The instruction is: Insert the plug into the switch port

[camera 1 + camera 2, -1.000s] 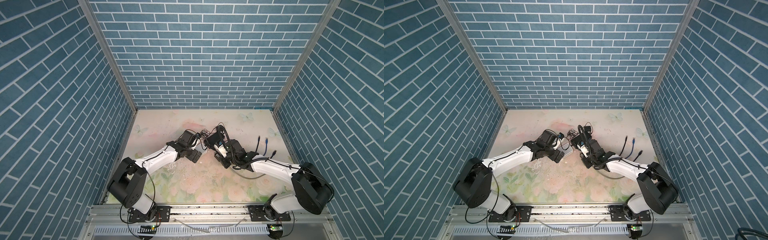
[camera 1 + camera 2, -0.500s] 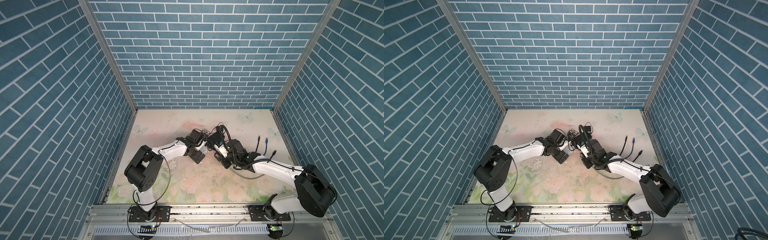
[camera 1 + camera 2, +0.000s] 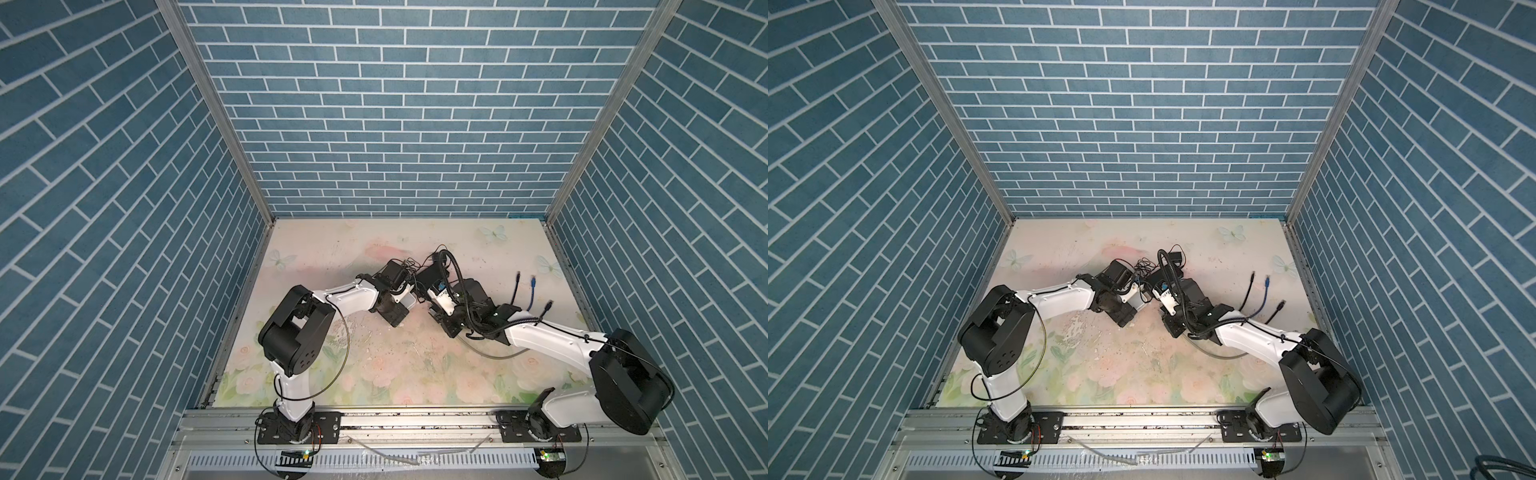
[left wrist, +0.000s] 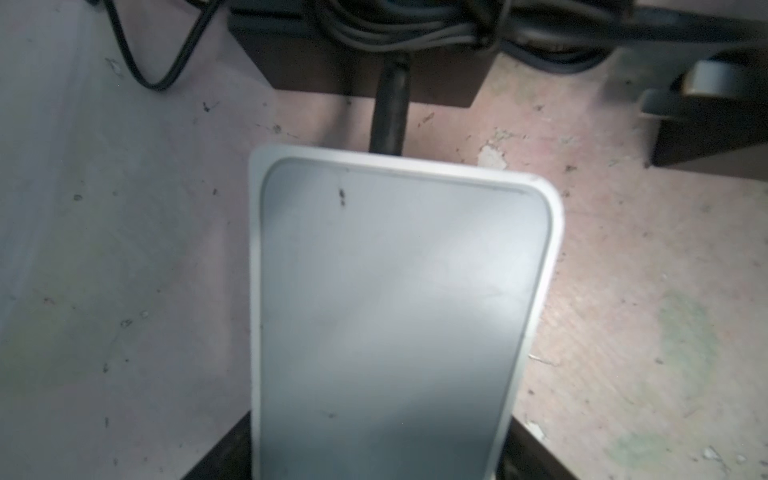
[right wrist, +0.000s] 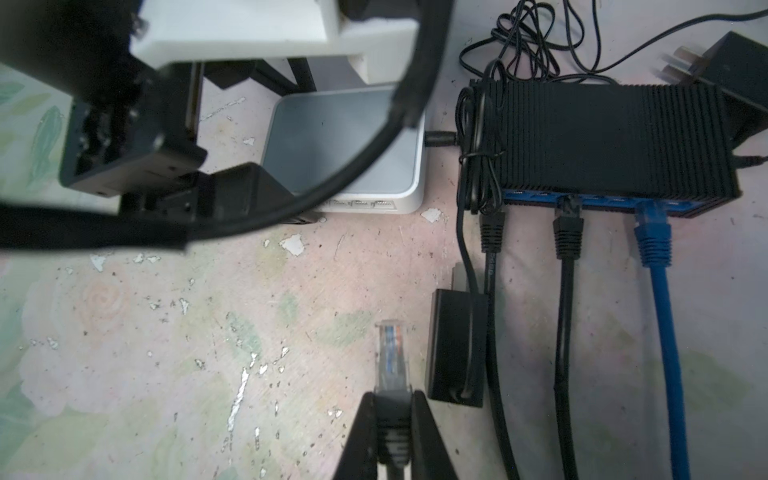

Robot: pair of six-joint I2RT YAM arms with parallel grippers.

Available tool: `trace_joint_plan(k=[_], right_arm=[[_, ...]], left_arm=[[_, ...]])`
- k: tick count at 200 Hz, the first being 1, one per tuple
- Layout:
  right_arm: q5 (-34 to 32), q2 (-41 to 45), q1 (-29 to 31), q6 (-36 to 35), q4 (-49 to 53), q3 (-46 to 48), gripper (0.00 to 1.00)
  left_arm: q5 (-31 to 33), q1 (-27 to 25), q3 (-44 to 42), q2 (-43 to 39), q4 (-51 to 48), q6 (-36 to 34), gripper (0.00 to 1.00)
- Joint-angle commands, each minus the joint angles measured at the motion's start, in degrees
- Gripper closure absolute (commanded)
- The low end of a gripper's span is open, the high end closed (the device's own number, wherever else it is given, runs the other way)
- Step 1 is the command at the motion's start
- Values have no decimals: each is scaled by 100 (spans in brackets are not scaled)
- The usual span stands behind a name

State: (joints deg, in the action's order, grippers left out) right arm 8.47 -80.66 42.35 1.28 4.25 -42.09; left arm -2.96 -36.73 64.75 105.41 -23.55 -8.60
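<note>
Right gripper [image 5: 392, 401] clamped on plug [image 5: 390, 353], white switch [image 5: 332, 149] ahead, well apart. Left gripper [image 4: 370, 440] astride that switch; squeezing or loose, cannot tell.

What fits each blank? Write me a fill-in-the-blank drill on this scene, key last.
The right pincer is shut on the black ___.
The white box lies ___ the fingers of the left pincer.
The port face of the black switch is ___.
Missing words: plug; between; blue.
</note>
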Motion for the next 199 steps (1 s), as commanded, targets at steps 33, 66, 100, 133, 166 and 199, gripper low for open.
trace_joint_plan(k=[33,66,100,133,166,199], right_arm=[[172,-108,-7,249,-178,108,100],[180,-69,36,216,-178,169,100],[85,-101,352,120,-118,98,100],[242,-300,692,309,-300,-5,100],[260,-506,760,479,-425,-136,100],[260,-670,822,368,-517,-280,100]], left_arm=[[-187,8,-592,-656,178,319,48],[-161,3,-945,-1141,253,589,55],[-308,6,-1198,-1443,480,1117,60],[-420,0,-1236,-1448,509,1434,65],[-537,-7,-1315,-1523,509,1502,65],[-744,-16,-1347,-1532,466,1580,65]])
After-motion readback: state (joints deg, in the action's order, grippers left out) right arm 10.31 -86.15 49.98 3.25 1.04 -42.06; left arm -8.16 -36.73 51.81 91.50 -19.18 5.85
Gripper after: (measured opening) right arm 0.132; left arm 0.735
